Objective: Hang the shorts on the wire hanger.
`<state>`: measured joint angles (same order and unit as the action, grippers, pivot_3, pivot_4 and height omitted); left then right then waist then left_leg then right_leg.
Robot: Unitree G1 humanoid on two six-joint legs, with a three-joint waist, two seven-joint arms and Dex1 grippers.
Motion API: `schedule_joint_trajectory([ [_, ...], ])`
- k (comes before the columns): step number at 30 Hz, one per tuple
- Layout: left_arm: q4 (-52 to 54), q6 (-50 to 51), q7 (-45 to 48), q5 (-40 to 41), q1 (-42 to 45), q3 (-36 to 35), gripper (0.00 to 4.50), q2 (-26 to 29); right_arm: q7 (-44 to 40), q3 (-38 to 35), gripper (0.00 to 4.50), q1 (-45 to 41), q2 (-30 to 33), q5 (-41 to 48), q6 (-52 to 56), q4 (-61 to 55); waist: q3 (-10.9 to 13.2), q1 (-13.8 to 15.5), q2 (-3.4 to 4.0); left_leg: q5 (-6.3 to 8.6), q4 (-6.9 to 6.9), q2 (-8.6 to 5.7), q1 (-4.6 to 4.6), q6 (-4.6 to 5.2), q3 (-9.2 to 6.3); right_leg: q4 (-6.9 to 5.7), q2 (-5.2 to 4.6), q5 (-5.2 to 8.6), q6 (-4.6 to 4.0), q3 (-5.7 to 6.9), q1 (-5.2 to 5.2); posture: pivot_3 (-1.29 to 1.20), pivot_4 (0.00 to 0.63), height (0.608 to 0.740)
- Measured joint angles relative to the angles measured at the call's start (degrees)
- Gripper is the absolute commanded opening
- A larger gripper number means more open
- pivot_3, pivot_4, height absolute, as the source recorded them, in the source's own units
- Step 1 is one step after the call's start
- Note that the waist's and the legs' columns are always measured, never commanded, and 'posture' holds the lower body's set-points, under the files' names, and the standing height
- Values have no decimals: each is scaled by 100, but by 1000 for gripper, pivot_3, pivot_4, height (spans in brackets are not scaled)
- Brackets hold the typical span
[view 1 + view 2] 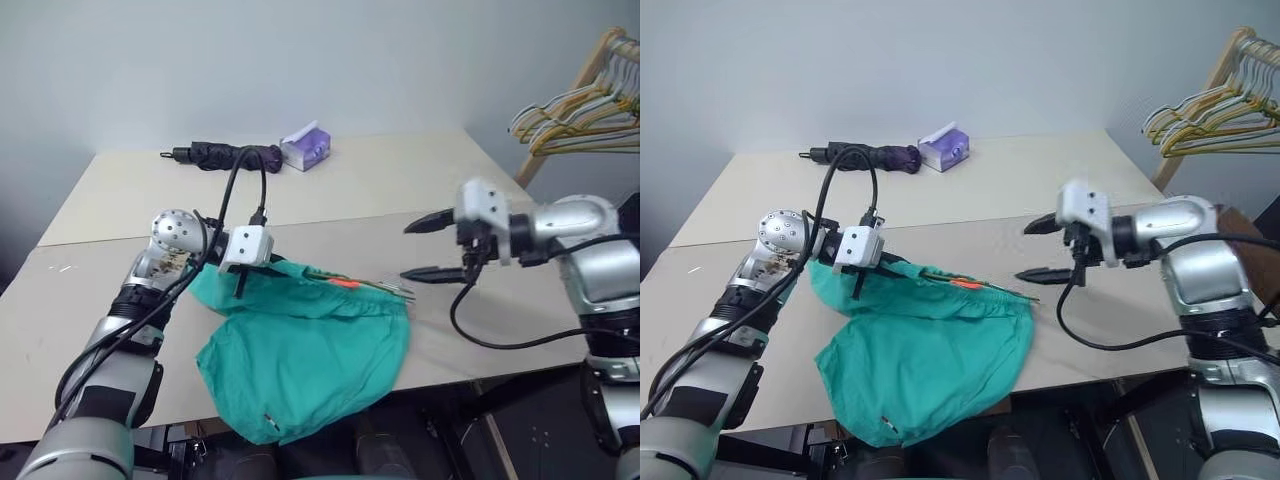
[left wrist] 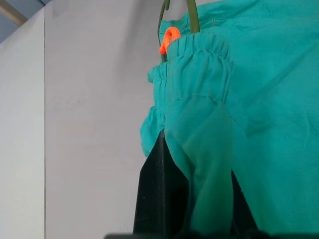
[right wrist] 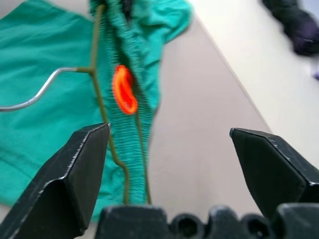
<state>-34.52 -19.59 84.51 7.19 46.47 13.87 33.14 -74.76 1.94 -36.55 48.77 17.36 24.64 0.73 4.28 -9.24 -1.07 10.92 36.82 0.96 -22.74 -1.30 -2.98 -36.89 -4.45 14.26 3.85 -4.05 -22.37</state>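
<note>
From the left eye, the shorts lie on the table, and their lower part hangs over the near edge. The left gripper sits at the left end of the waistband, with its fingers pinched shut on the cloth. The orange tag is further along the waistband, to the right. The wire hanger lies along that same top edge. The right gripper floats in the air, near the right end of the shorts but not touching them, with its fingers spread wide and nothing in them.

From the right eye, the scene is the same. A dark folded umbrella and a small purple pack sit far behind the shorts. A bunch of other hangers is well off to the right.

The left wrist view shows green cloth bunched between the black fingers.

The right wrist view shows the hanger's thin wire running beside the waistband, with its hook lying on the cloth.

The job looks only partly done, and it is hard to tell if the wire is inside the waistband. To do it well, the left gripper should keep a tight hold, and the right one should reach for the bare wire, not the cloth.
</note>
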Motion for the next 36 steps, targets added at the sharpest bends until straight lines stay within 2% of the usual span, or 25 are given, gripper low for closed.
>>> schedule_joint_trajectory([
  [2,12,567,-73,215,7,-174,0,-81,129,-435,4460,264,204,188,163,9,0,-11,0,0,0,0,-3,0,-2,1,0,1,1,2,-1,-195,23,740],
  [6,129,1022,-170,345,18,-352,0,-117,290,-1047,4460,900,316,569,520,-150,0,-104,-1,1,0,1,-6,1,-3,4,1,1,1,2,-1,-203,26,740],
  [10,251,1096,-105,343,9,-377,0,-112,428,-1090,4460,1472,206,780,733,-615,0,-227,0,1,0,1,0,2,-1,-3,2,1,1,-2,0,-204,26,740],
  [13,329,1126,-76,340,-20,-373,0,-131,739,-857,4460,1494,-209,881,935,-1039,0,-344,0,1,-1,4,13,1,-3,-5,6,0,-1,-5,7,-196,25,740],
  [15,368,1201,-83,339,-35,-374,0,-140,1170,-567,4460,1328,-718,867,1115,-1085,0,-410,0,1,-2,4,14,1,-4,-7,5,0,-1,-5,7,-195,25,740],
  [20,460,1259,-127,339,-89,-379,0,-157,1865,-132,4460,943,-1414,843,1365,-1065,0,-407,0,1,-2,1,-2,2,-11,-6,3,1,2,-2,-1,-173,23,740],
  [23,491,1328,-150,339,-173,-380,0,-150,2055,-16,3983,808,-1715,871,1462,-1049,0,-395,0,1,-2,-1,-5,2,-14,-6,2,1,2,0,-1,-163,23,740],
  [32,652,1428,-281,339,-222,-406,0,-80,1724,90,908,672,-1737,1105,1479,-1000,0,-273,0,1,-2,-1,0,2,-13,-8,2,1,2,1,0,-153,26,740],
  [34,659,1462,-328,339,-230,-445,0,-63,1542,195,351,624,-1707,1169,1479,-1000,0,-272,0,1,-2,0,-1,2,-14,-8,3,1,2,1,0,-153,26,740],
  [36,716,1484,-366,341,-273,-489,0,-32,1378,265,13,542,-1689,1254,1479,-972,0,-273,0,1,-2,0,-1,2,-14,-8,3,1,2,1,0,-147,27,740],
])
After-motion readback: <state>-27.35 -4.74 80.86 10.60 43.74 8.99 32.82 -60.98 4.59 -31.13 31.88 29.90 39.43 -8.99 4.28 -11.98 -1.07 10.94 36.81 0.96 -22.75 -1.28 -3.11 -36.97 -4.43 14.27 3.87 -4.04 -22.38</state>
